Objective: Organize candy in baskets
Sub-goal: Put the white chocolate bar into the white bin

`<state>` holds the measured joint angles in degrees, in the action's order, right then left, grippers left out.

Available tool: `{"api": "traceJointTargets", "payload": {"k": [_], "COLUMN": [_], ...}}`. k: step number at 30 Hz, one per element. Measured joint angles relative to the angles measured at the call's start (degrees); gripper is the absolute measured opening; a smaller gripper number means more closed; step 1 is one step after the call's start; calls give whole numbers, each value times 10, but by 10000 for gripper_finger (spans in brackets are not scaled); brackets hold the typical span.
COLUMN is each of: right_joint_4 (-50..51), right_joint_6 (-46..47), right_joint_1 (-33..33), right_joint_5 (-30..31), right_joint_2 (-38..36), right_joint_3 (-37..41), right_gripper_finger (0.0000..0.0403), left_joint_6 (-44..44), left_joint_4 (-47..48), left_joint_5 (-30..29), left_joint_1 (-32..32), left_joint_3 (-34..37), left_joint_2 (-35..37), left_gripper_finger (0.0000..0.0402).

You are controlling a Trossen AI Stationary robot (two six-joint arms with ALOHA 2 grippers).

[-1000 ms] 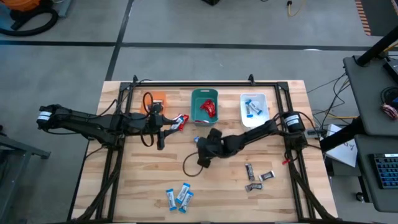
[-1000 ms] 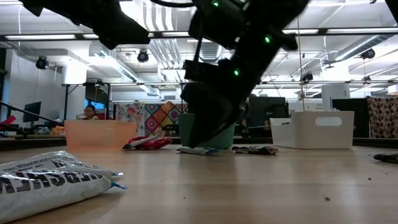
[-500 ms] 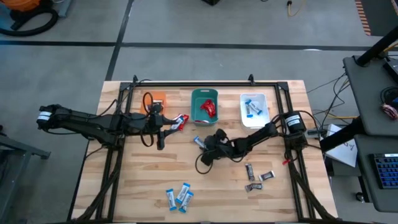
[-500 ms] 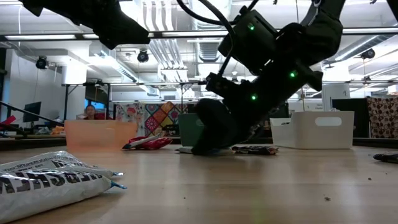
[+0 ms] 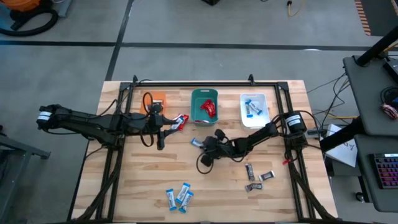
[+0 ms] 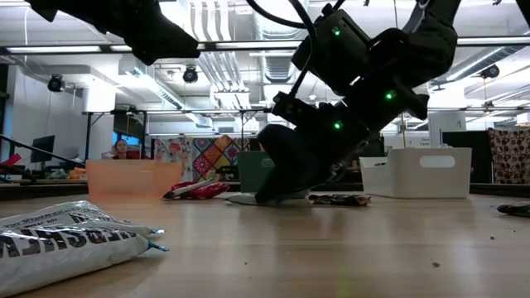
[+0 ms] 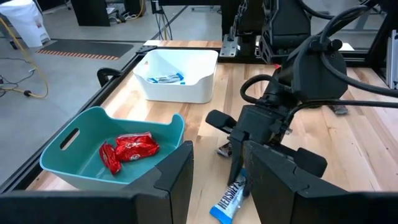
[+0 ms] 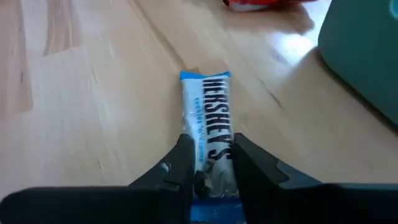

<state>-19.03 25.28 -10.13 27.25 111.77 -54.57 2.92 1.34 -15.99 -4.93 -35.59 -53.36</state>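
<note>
Reaching low over the wooden surface [image 5: 143, 180], short of the teal basket [image 5: 198, 107] with its red candy and the whitish basket [image 5: 244, 111] with its blue-and-white bars, both beyond the right jaws. Pinching with the right jaws, down at the surface and closed in on the near end of a blue-and-white Hershey's bar [image 8: 208, 118], which lies flat and points straight ahead of the fingertips [image 8: 180, 168]. Waiting with the left jaws off to the side, next to loose red candy [image 5: 180, 120], held apart and gripping nothing visible.

Probably light, with a stiff core under a slick, crinkly wrapper. Best taken across the narrow width, closer to the middle than to the crimped end, and squeezed gently to avoid snapping or slipping.

Compared with a second ago: right jaws lowered onto the bar and narrowed from spread wide to hugging its sides. Left jaws unchanged.
</note>
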Motion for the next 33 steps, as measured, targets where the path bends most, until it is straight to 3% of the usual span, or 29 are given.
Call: {"api": "traceJointTargets", "payload": {"k": [7,16,26,33], "right_joint_4": [4,5,1,-4], "right_joint_6": [-24,-30,-33,-61], "right_joint_1": [0,0,-1,-1], "right_joint_5": [-6,-37,-36,-32], "right_joint_2": [0,-5,-10,-58], "right_joint_3": [-17,-26,-26,-26], "right_gripper_finger": [71,12,8,8], "left_joint_6": [0,1,2,6], "left_joint_4": [0,0,0,1], "left_joint_5": [0,0,0,0], "left_joint_1": [0,0,0,0], "left_joint_3": [0,0,0,0], "left_joint_2": [0,0,0,0], "left_gripper_finger": [126,126,126,126]}}
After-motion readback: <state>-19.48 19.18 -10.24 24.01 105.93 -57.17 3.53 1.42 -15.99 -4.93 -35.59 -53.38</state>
